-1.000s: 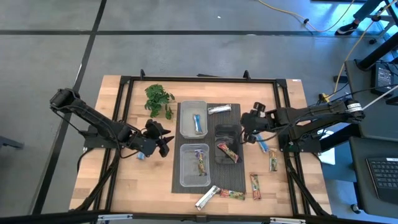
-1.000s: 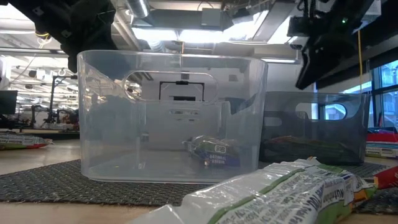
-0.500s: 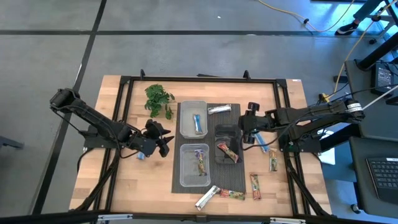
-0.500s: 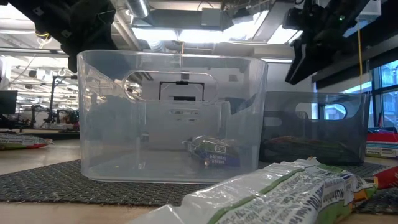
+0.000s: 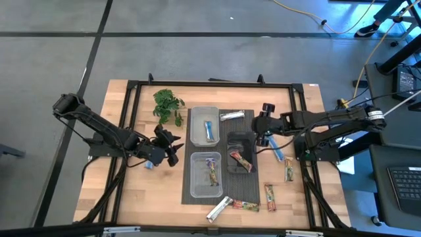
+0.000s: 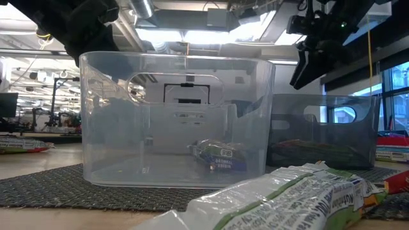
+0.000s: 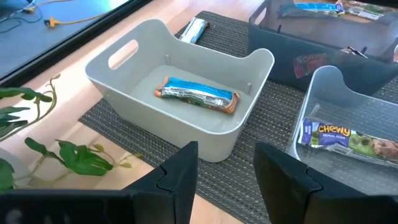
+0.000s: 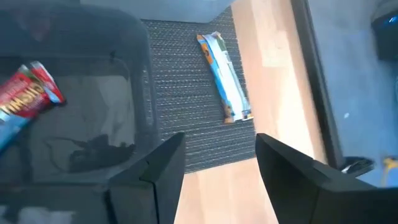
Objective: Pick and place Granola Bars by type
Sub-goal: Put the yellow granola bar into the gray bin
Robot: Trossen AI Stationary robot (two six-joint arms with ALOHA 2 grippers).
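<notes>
My right gripper [image 5: 261,131] [image 8: 217,168] is open in the air above the far end of the dark tub [image 5: 239,153] [image 8: 74,112], which has a red bar [image 8: 31,96] in it. A silver bar [image 5: 231,116] [image 8: 225,78] lies flat on the mat just beyond this gripper. My left gripper [image 5: 172,146] [image 7: 233,180] waits open over the wood, left of the tubs. The white tub [image 5: 204,125] [image 7: 186,93] contains a blue bar [image 7: 199,94]. The clear tub [image 5: 206,174] [image 6: 176,121] contains a purple-labelled bar [image 7: 348,137] [image 6: 220,156].
More bars lie loose on the table: a blue one [image 5: 277,150], two [image 5: 289,170] [image 5: 270,196] on the wood at the right, a silver one [image 5: 218,209] [image 6: 287,198] and another [image 5: 245,205] at the near edge of the mat. A green sprig [image 5: 168,105] lies far left.
My right gripper has moved a little toward the far edge and the left, along the dark tub toward the silver bar on the mat. It has stayed open. The bars and tubs have kept their places.
</notes>
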